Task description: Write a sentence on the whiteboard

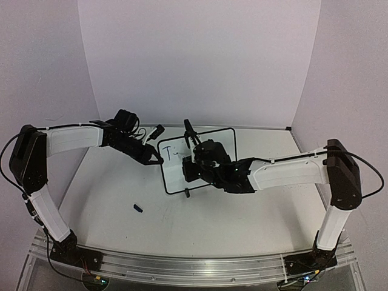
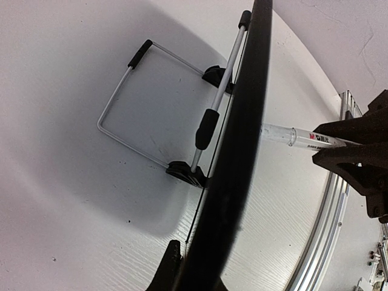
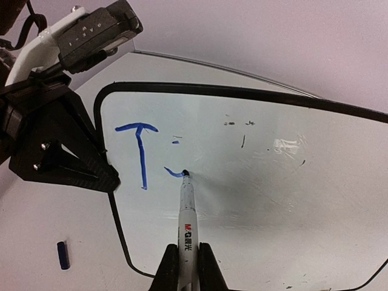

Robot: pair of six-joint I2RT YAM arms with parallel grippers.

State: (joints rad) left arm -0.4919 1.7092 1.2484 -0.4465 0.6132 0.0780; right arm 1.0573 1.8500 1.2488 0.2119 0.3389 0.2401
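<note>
Nearest to the right wrist camera is the right tool (image 3: 185, 267). Its two fingers are closed tightly on the body of a slim white marker (image 3: 187, 212), which points away from the camera. The dark tip of the marker touches the whiteboard (image 3: 285, 200), at the end of a short blue stroke.

Of the sentence (image 3: 140, 151) I can see only the beginning: a blue letter T near the upper left corner of the board, a very small dash to the right of it, and the short stroke under the tip. Some small dark marks are on the white surface further to the right.

The left tool (image 1: 153, 157) is closed on the left edge of the whiteboard and pinches the thin black frame between its fingers. From the left wrist camera I see the board almost edge-on. A wire stand (image 2: 139, 115) behind it rests on the tabletop (image 1: 242, 230).

From above, the whiteboard stands about in the middle of the tabletop, somewhat closer to the far edge, with one tool on each side. A small blue cap (image 1: 137, 208) lies alone on the tabletop, toward the near left corner, well apart from the board.
</note>
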